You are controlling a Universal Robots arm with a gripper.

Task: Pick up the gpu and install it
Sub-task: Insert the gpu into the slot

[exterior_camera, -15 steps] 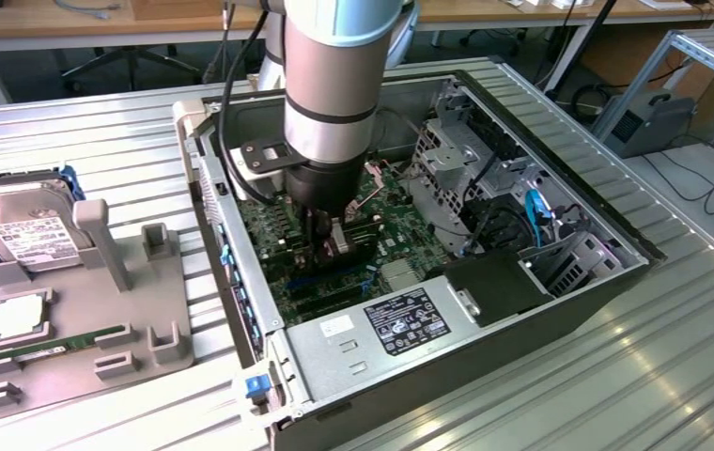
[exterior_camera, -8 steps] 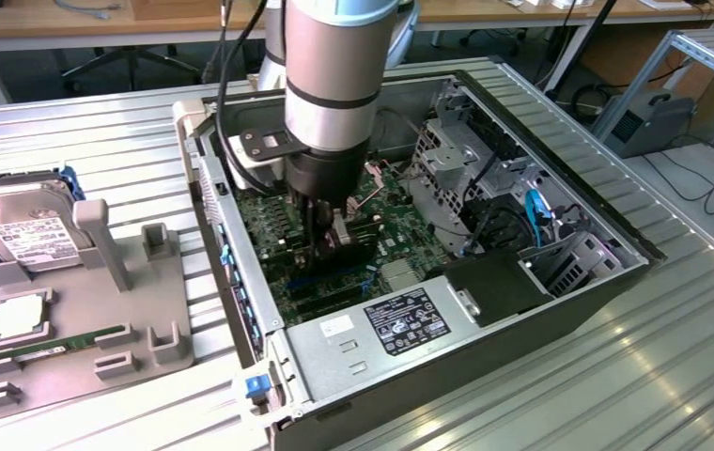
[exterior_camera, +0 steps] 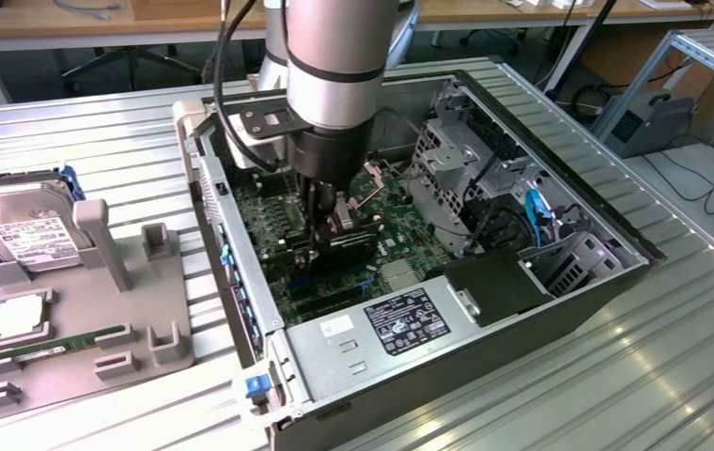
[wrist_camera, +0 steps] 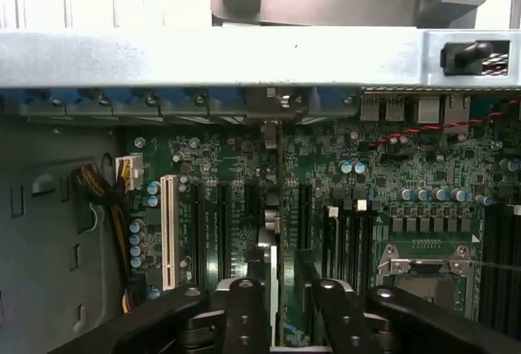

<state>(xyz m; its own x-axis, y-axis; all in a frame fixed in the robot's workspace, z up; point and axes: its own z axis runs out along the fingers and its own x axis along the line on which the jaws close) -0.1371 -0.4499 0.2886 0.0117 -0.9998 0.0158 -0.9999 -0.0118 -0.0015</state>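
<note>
At the exterior view's left, a grey tray (exterior_camera: 144, 329) sits on the ribbed metal worktop (exterior_camera: 82, 141). It carries a hard drive (exterior_camera: 25, 235) standing tilted at its far end, a CPU (exterior_camera: 19, 319) in a square pocket, and a green RAM stick (exterior_camera: 50, 349) lying flat nearer the front. Just right of the tray is the open PC case (exterior_camera: 457, 338), lying on its side with the motherboard (exterior_camera: 282, 225) facing up. My arm (exterior_camera: 338, 56) comes down into the case from above, and my end effector (exterior_camera: 326, 230) is low over the board's slot area. It is closing on the gpu (exterior_camera: 350, 240), a thin dark card that stands edge-down against the board. In the wrist view my fingers (wrist_camera: 244, 313) stand on either side of the gpu (wrist_camera: 274, 224); the card runs away from the camera between the black slots (wrist_camera: 220, 232), to the right of the white slot (wrist_camera: 169, 232), with its far end reaching the case's rear wall (wrist_camera: 244, 57). Further right in the exterior view lie the power supply (exterior_camera: 382, 329), drive cages (exterior_camera: 457, 150) and a blue cable (exterior_camera: 535, 211).
</note>
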